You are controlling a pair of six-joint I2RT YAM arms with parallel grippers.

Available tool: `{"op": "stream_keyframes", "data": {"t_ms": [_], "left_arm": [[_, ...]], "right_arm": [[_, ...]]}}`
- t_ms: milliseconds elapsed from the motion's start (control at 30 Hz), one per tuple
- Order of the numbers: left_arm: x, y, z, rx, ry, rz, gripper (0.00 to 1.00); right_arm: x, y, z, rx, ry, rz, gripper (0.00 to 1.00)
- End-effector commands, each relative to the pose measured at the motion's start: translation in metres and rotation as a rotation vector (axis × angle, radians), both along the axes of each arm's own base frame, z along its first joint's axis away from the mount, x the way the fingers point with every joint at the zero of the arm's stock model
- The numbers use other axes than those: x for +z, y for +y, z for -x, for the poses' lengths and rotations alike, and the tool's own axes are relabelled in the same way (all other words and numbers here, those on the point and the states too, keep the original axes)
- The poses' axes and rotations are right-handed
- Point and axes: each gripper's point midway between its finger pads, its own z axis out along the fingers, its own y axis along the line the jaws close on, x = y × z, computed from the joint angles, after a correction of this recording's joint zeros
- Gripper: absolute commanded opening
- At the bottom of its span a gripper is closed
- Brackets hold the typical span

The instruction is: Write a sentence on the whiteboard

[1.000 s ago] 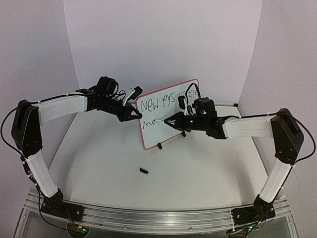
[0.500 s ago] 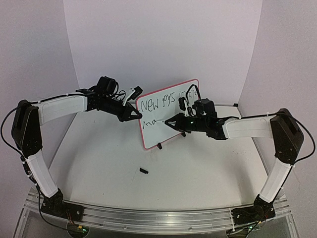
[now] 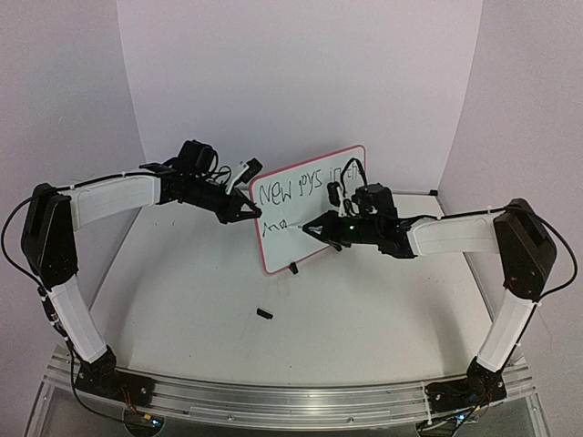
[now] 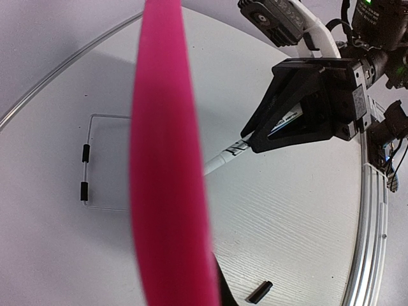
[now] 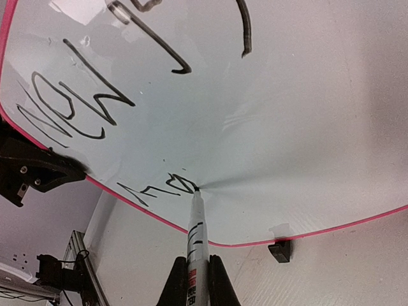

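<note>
The whiteboard [image 3: 319, 250] with its red-pink frame stands tilted at mid-table. My left gripper [image 3: 249, 214] is shut on its left edge; in the left wrist view the frame [image 4: 167, 159] fills the middle and hides my fingers. My right gripper [image 3: 321, 228] is shut on a black-and-white marker pen [image 5: 197, 239], its tip touching the board. The sentence [image 3: 305, 187] has a full top row and a short start of a second row [image 5: 156, 189] near the lower left edge. The marker tip rests at the end of that second row.
A small black marker cap [image 3: 265, 314] lies on the table in front of the board, and it also shows in the left wrist view [image 4: 259, 292]. A black board foot [image 5: 279, 250] rests on the table. White walls enclose the back and both sides.
My right gripper has shifted slightly left with the marker, its tip staying on the second row. The left arm and the board have not moved.
</note>
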Motion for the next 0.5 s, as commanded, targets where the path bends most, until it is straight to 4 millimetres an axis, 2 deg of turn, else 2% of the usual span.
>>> {"op": "stream_keyframes", "data": {"t_ms": [0, 300, 467], "left_arm": [[-0.029, -0.007, 0.037, -0.079, 0.159, -0.057, 0.00], [-0.027, -0.006, 0.037, -0.079, 0.156, -0.057, 0.00], [-0.026, -0.006, 0.038, -0.079, 0.152, -0.055, 0.00]], "right_arm": [[-0.002, -0.002, -0.008, -0.033, -0.012, 0.002, 0.00], [0.014, -0.008, -0.010, -0.062, -0.051, 0.006, 0.00], [0.029, -0.015, -0.003, -0.063, -0.078, -0.002, 0.00]]}}
